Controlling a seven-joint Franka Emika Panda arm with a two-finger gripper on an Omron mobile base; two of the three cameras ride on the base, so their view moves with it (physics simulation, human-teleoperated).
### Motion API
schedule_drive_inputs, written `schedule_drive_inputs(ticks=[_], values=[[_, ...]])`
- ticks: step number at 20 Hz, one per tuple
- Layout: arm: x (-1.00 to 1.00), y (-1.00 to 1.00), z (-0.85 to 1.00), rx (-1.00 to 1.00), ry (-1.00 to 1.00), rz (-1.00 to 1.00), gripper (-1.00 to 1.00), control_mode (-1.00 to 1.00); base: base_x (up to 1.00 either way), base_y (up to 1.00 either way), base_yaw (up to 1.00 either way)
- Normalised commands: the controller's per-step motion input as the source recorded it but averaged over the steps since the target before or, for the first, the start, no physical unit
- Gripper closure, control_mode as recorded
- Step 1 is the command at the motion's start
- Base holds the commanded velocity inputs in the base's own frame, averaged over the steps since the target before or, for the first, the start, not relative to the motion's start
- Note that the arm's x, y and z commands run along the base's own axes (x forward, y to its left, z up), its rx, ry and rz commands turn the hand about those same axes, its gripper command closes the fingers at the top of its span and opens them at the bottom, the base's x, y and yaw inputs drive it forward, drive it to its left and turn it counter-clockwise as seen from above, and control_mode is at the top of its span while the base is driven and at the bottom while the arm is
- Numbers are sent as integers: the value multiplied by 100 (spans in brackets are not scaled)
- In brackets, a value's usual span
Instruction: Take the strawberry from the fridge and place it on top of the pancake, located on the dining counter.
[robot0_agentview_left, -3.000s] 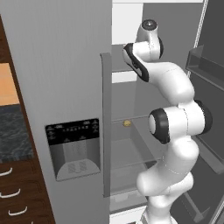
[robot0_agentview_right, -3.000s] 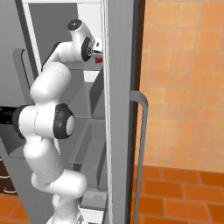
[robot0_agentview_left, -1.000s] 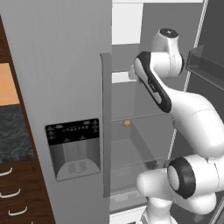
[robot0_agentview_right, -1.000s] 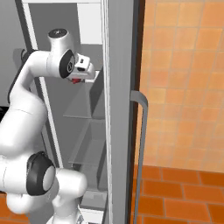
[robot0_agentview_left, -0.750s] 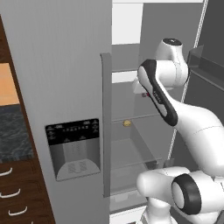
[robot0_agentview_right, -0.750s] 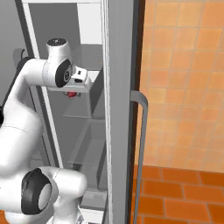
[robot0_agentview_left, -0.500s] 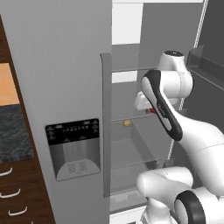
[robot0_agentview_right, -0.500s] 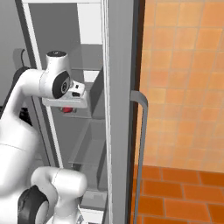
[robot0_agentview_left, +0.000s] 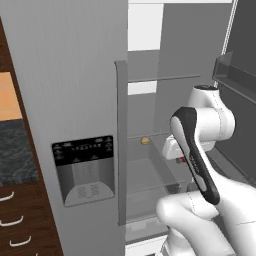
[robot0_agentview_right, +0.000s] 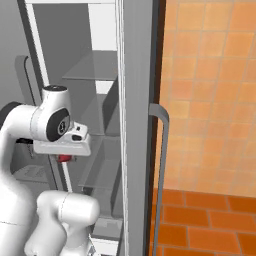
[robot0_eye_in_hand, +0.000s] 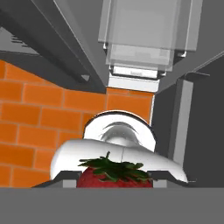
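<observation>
Gripper (robot0_agentview_right: 64, 158) clamped narrow on the strawberry (robot0_eye_in_hand: 114, 177), hanging low in front of the open fridge (robot0_agentview_left: 75, 100), outside its shelves. Held pinched, leaves up, likely for carrying clear toward the dining counter. A small yellowish lump (robot0_agentview_left: 145, 141) sits inside on a fridge shelf.

Tight quarters at the fridge opening

I hang between the closed left door (robot0_agentview_left: 75, 100) and the open right door (robot0_agentview_right: 137, 100), shelves (robot0_agentview_left: 160, 79) behind me. My own arm (robot0_agentview_left: 200, 165) crowds the gap; the orange brick floor (robot0_eye_in_hand: 39, 118) below lies open, the door handle (robot0_agentview_right: 161, 170) beside it.
</observation>
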Motion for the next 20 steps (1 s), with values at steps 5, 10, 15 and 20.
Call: schedule_drive_inputs(ticks=[5,10,15,20], values=[[-37,-13,-16,-2,-2,0,100,-100,0,0,0],[-5,-23,-23,-1,-10,0,100,-100,0,0,0],[0,0,-34,-2,-1,0,100,-100,0,0,0],[0,0,-20,-2,4,-11,100,-100,0,0,0]])
